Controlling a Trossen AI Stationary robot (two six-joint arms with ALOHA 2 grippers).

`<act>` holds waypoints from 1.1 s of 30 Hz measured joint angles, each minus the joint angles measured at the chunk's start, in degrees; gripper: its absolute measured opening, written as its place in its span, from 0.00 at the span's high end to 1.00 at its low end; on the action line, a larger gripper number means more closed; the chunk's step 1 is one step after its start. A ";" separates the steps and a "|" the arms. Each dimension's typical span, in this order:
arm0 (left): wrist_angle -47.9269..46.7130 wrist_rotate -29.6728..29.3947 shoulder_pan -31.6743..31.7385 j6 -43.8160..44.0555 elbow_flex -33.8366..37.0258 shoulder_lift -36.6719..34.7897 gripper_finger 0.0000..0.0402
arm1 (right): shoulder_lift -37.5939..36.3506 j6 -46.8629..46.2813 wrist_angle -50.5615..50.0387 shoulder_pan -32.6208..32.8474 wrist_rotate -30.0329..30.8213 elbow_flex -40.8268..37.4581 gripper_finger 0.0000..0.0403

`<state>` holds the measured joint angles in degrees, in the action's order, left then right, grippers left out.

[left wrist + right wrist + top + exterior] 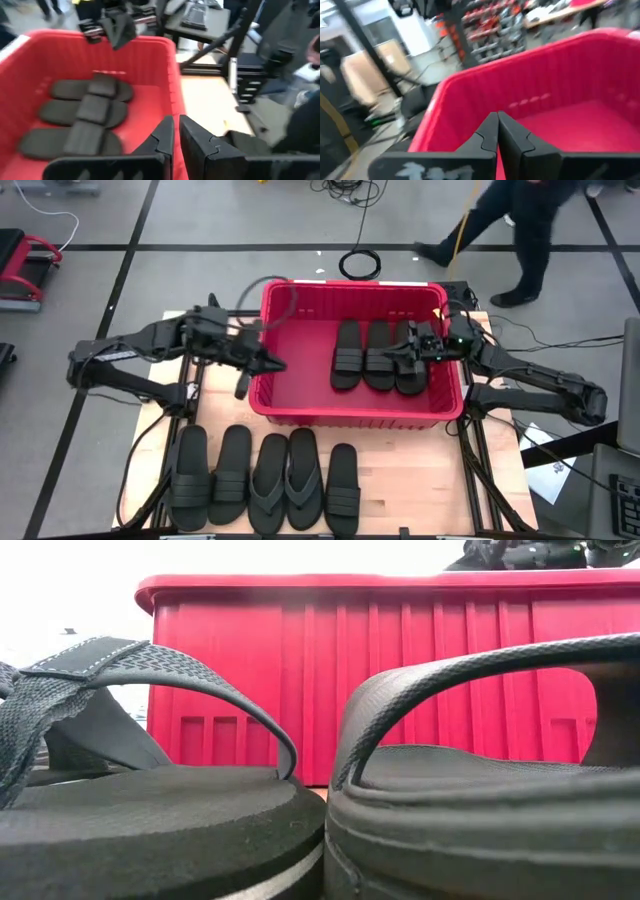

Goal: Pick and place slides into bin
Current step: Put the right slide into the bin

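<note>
Two black sandals fill the low view, a thong-style flip-flop and a wide-strap slide, with the ribbed red wall of the bin right behind them. From above, five slides line the table's near edge, heels toward the bin, the two thong ones in the middle of the row. Three more slides lie side by side inside the bin, toward its right wall, ribbed straps up. Only the left wrist view shows those three from close by. Left gripper sits at the bin's left wall, jaws nearly pressed together, nothing held. Right gripper hovers over the three slides inside, jaws pressed together and empty. Beyond the table's far edge, a person crosses the floor, seen from above.
</note>
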<state>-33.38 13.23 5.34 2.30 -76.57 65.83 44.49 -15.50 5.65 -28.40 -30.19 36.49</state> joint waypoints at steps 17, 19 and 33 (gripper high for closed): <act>-17.37 16.98 -15.29 4.06 -20.22 30.92 0.94 | -0.79 6.21 -3.83 -7.13 -22.19 0.00 1.00; -17.52 17.51 -16.55 2.28 -21.22 32.65 0.93 | -0.79 6.96 -3.83 -7.84 -24.18 0.00 1.00; -17.20 25.14 -14.99 -9.83 -24.47 44.25 0.52 | -0.79 6.27 -3.81 -11.04 -27.36 0.02 1.00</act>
<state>-50.57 38.37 -9.65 -7.53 -101.04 110.08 43.70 -9.23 1.85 -39.44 -57.54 36.51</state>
